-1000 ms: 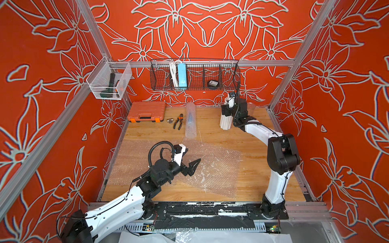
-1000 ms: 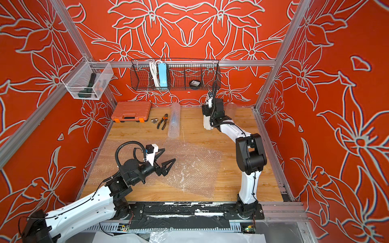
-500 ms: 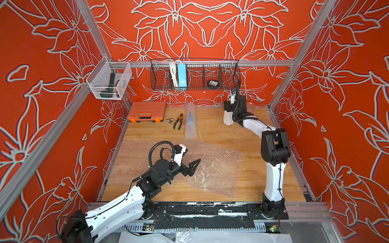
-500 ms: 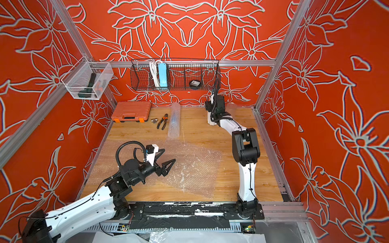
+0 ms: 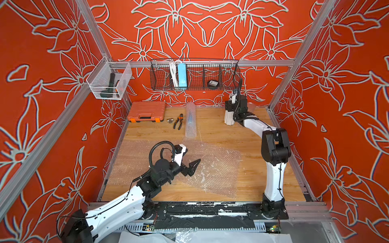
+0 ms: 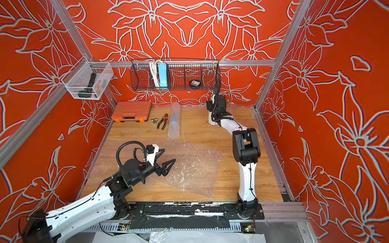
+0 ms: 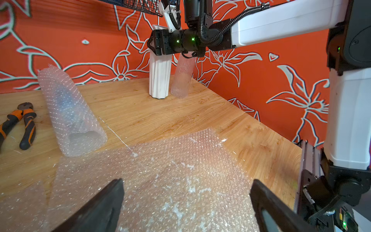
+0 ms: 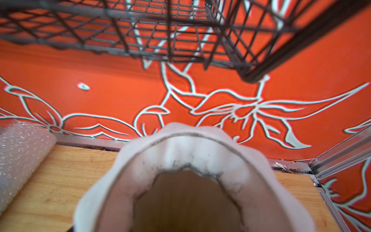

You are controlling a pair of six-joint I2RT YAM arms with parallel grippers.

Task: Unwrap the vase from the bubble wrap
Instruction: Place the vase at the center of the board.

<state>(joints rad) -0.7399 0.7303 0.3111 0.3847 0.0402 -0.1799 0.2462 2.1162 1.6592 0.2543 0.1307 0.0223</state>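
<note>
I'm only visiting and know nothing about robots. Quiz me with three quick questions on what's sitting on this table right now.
1. True or false: the white vase lies on its side.
2. What lies beneath the left gripper? A) a flat bubble wrap sheet B) a towel C) a plate
3. Fill in: the pliers lie between the orange case and a rolled tube of ____.

Key: 1 false, it stands upright; 2 A; 3 bubble wrap.
</note>
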